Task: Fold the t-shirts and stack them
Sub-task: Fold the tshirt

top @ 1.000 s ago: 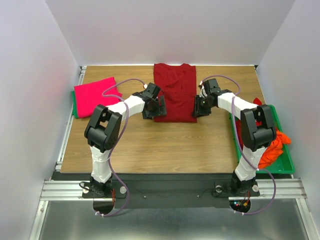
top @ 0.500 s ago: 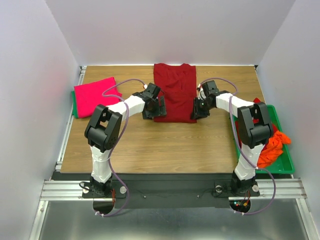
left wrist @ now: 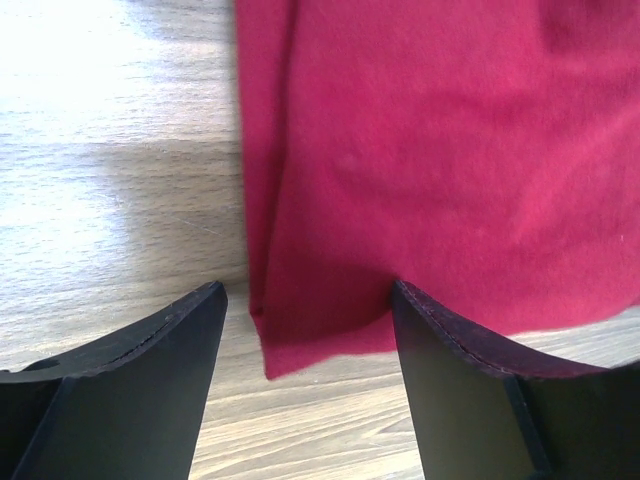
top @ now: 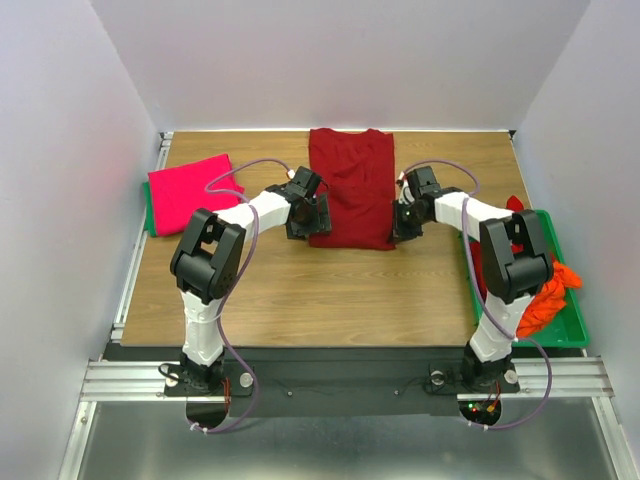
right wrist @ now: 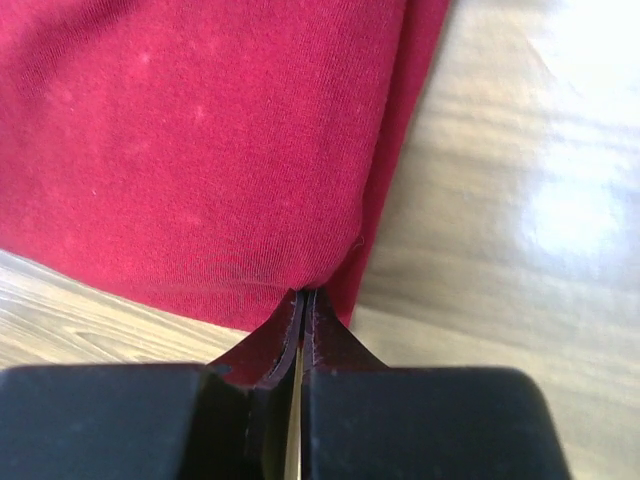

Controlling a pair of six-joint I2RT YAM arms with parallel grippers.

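A dark red t-shirt [top: 350, 185] lies folded into a long strip at the back middle of the table. My left gripper [top: 318, 218] is open at its near left corner. In the left wrist view that corner [left wrist: 300, 340] lies on the wood between the two black fingers [left wrist: 150, 380], untouched. My right gripper [top: 398, 222] is at the near right corner. In the right wrist view it [right wrist: 303, 295] is shut on the shirt's hem [right wrist: 200, 150], and the cloth puckers at the tips. A bright pink folded t-shirt [top: 190, 192] lies at the left.
A green tray [top: 572, 325] at the right edge holds a crumpled orange shirt [top: 550, 290] and some dark red cloth [top: 478, 265]. A green edge [top: 148, 215] shows under the pink shirt. White walls close in on three sides.
The right gripper has closed onto the dark red shirt's near right corner after shifting slightly. The left gripper's fingers have narrowed a little but stay apart.
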